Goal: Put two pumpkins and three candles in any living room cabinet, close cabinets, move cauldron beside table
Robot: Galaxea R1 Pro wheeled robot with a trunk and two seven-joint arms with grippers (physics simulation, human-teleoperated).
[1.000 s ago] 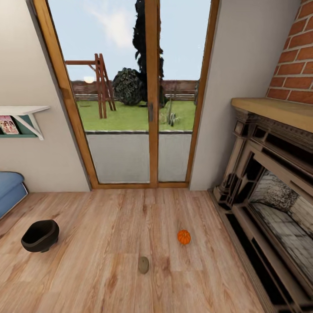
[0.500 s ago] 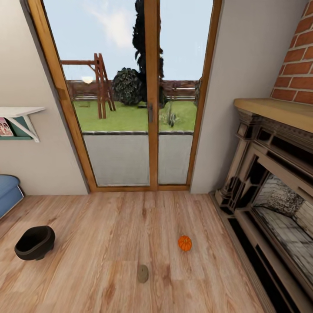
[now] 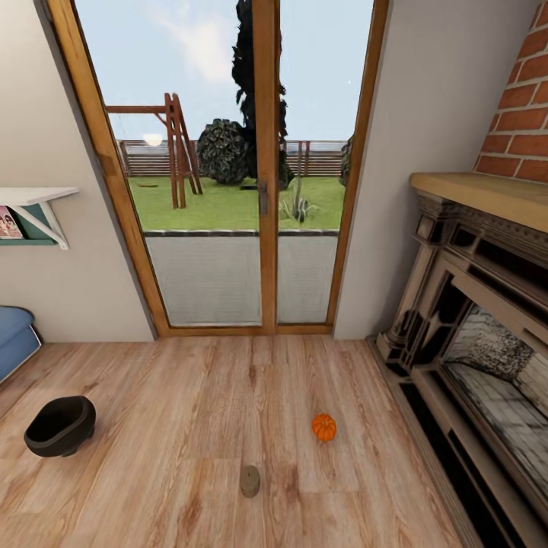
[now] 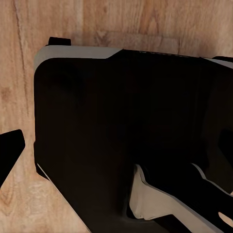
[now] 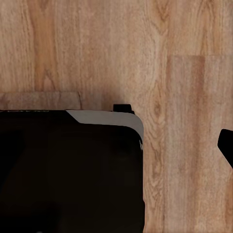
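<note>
One small orange pumpkin [image 3: 323,427] lies on the wood-plank floor right of centre, in front of the glass doors. A short grey candle [image 3: 250,481] lies on the floor nearer to me, a little left of the pumpkin. The black cauldron [image 3: 59,426] stands on the floor at the far left. In the left wrist view my left gripper [image 4: 116,160] is open, with one black fingertip [image 4: 10,151] at the frame's edge over the floor. My right gripper [image 5: 116,145] is open too, its fingertip [image 5: 226,145] at the opposite edge. Neither holds anything. The cabinet and the table are out of view.
Wood-framed glass doors [image 3: 262,190] fill the far wall. An ornate dark fireplace [image 3: 472,327] under red brick runs along the right. A blue sofa corner [image 3: 11,342] and a white wall shelf [image 3: 34,198] are at the left. My dark base [image 4: 121,126] shows in both wrist views.
The whole picture has shifted slightly, so the camera moved a little forward. Pumpkin, candle and cauldron lie where they were on the floor. Almost nothing differs over the last half second.
</note>
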